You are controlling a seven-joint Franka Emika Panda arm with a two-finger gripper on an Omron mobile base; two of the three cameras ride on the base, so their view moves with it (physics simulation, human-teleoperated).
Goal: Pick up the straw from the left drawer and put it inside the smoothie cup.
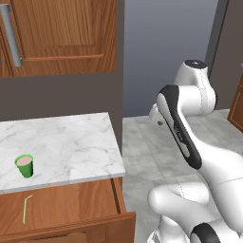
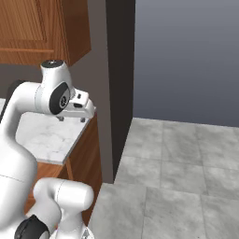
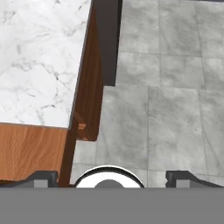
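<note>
The marble counter serves as the landmark: it is a white veined slab with dark wall behind it and a wooden upper cabinet with a silver bar handle hanging above it. To the right of the counter's edge lies a grey tiled floor. Directly under the counter's front edge the left drawer stands pulled out, its flat wooden bottom exposed. The arm rises beside the counter's right end, and its gripper hangs out past the counter's right edge, above the drawer's side and the floor, pointing down; in the hand view its two dark tips sit far apart with nothing between them. The smoothie cup stands upright on the counter near its front left part, green with pinkish contents. The straw lies flat on the drawer bottom, just below the counter's front edge and under the cup, well apart from the gripper.
</note>
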